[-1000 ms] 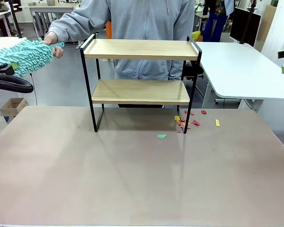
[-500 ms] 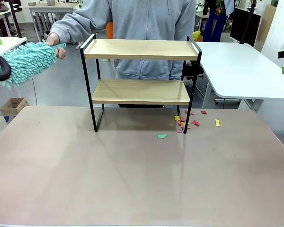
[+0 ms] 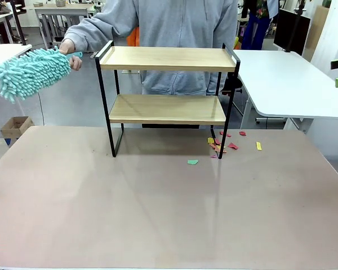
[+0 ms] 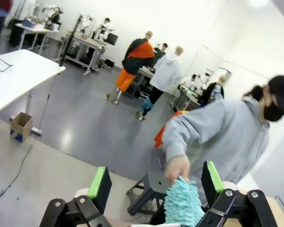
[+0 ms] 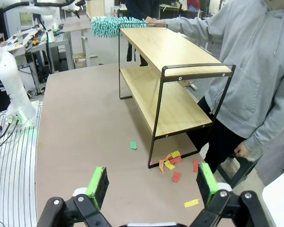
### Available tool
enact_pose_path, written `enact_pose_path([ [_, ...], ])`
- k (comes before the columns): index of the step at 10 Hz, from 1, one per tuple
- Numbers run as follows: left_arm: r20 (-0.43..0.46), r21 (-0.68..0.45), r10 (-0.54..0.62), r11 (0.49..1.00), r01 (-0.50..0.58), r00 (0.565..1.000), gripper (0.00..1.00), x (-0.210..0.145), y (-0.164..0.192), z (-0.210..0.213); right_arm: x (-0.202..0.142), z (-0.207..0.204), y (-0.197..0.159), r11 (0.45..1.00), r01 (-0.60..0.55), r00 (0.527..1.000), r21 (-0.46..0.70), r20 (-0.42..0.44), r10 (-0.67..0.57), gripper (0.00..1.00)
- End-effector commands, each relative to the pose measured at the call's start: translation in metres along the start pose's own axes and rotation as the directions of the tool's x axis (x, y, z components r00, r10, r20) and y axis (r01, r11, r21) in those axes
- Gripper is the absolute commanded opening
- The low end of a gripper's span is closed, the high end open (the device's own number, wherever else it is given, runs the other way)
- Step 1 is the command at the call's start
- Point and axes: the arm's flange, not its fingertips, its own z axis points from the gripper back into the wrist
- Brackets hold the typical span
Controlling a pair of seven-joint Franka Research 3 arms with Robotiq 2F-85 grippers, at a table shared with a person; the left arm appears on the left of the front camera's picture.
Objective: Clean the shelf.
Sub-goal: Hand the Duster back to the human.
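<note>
Front view: shelf [image 3: 166,95] upright at the far middle of the worktop [image 3: 158,214], both boards bare of debris as far as visible. Coloured paper scraps [image 3: 228,143] scattered on the worktop around the shelf's right front leg, one green scrap [image 3: 192,162] lying apart, nearer the camera. Teal fluffy duster [image 3: 31,70] held by the person's hand [image 3: 70,50] off the shelf's upper left corner, clear of the boards. Judged: shelf surfaces look finished or nearly so; scraps on the worktop not yet removed (whether they count as part of the job, cannot tell).

Left wrist view: left gripper [image 4: 156,185] spread wide, nothing between the green pads; duster head in the person's hand just beyond them, untouched by either pad.

Right wrist view: right gripper [image 5: 150,183] likewise fully parted and holding nothing, raised above the worktop to the shelf's right side, scraps below and ahead, shelf well apart.
</note>
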Motion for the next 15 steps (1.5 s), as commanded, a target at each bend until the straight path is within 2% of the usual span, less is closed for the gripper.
enact_pose_path([
  [1,-0.007,0.027,0.048,0.998,-0.048,0.999,1.00,0.0074,0.0127,-0.0126,0.0028,0.0006,0.0001,1.000,0.007,1.000,0.002,0.012,-0.007,1.00],
  [15,0.006,0.021,0.024,0.999,-0.024,1.000,1.00,0.0060,0.0150,-0.0052,0.0028,0.0006,0.0001,1.000,0.007,1.000,0.002,0.012,-0.007,1.00],
])
